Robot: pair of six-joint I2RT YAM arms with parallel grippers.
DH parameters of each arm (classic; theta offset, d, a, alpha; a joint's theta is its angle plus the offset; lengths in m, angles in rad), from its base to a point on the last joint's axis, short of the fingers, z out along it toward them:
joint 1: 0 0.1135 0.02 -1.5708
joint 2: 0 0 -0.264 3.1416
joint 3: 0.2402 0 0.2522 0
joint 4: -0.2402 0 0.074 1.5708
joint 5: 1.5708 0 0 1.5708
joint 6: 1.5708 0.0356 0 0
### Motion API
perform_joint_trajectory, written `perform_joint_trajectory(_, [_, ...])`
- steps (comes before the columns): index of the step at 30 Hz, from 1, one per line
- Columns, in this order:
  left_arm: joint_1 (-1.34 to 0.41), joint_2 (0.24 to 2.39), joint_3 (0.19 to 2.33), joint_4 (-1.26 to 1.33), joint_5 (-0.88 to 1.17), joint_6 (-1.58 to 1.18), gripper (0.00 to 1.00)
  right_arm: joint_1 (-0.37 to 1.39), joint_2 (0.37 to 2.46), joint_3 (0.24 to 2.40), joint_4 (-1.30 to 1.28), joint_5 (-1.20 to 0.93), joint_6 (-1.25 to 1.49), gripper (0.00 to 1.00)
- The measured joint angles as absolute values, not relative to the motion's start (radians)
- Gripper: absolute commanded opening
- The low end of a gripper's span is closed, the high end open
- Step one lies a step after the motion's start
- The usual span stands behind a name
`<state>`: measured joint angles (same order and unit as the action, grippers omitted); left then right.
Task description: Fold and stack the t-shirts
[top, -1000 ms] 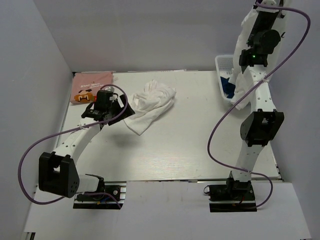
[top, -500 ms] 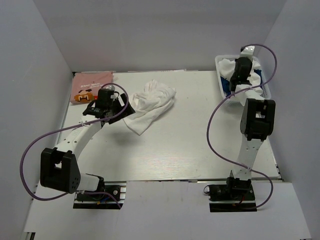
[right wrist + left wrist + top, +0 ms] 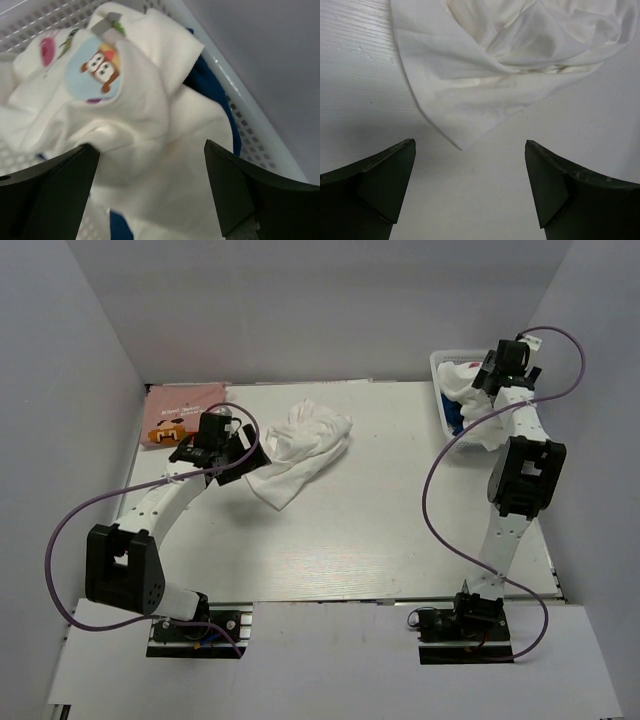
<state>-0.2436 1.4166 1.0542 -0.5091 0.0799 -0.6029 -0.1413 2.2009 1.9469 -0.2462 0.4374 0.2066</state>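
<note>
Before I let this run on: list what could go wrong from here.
1. The open left gripper faces only one corner of the crumpled plain white tee; a pinch there may drag the heap instead of spreading it.
2. The open right gripper hangs over the printed white tee, which lies on the navy tee in the basket; it might grab both.

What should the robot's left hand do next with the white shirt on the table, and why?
Probably dip forward and down, then pinch the pointed corner of the plain white t-shirt. The left gripper is open and empty, and that corner lies flat on the table just ahead, between its fingers.
</note>
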Motion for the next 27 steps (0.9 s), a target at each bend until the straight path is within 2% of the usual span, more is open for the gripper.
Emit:
perform_joint_trajectory(7, [-0.243, 1.442, 1.091, -0.566, 0.006, -0.623, 1.00, -0.065, 1.950, 1.916, -0.357, 0.263, 0.156, 0.90])
perform_joint_trajectory(12, [-0.228, 1.466, 1.093, -0.605, -0.083, -0.658, 1.00, 0.131, 1.850, 1.926, -0.343, 0.109, 0.015, 0.90])
perform_joint_trajectory(18, [-0.197, 1.577, 1.093, -0.535, -0.108, -0.679, 1.00, 0.388, 2.033, 1.980, -0.356, -0.088, -0.109, 0.90])
perform_joint_trajectory(24, [-0.178, 1.740, 1.094, -0.395, -0.019, -0.680, 1.00, 0.464, 2.234, 2.012, -0.411, -0.184, -0.124, 0.90])
perform_joint_trajectory(27, [-0.176, 1.792, 1.095, -0.324, 0.024, -0.679, 0.91, 0.492, 2.268, 2.012, -0.424, -0.186, -0.150, 0.89])
